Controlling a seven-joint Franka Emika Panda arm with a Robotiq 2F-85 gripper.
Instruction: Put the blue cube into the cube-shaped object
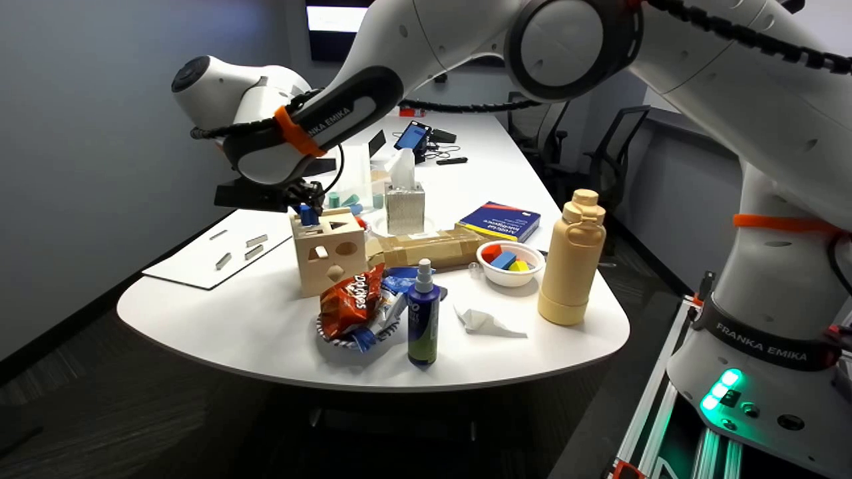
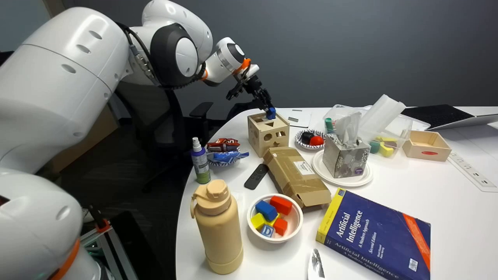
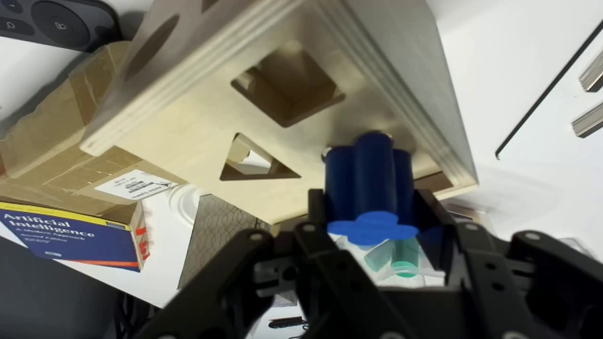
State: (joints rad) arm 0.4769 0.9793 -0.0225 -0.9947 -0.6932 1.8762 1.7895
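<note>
The pale wooden box with cut-out holes stands upright on the table; it also shows in an exterior view and from above in the wrist view. My gripper is shut on a blue block with a lobed, clover-like end. The block is at the box's top face, near a corner, in both exterior views. In the wrist view its far end covers part of the top, with a bit of hole edge beside it. I cannot tell whether it is in the hole.
A brown cardboard package lies against the box's side. A snack plate, spray bottle and tan bottle stand near the front. A bowl holds coloured blocks, one blue. A tissue box stands behind.
</note>
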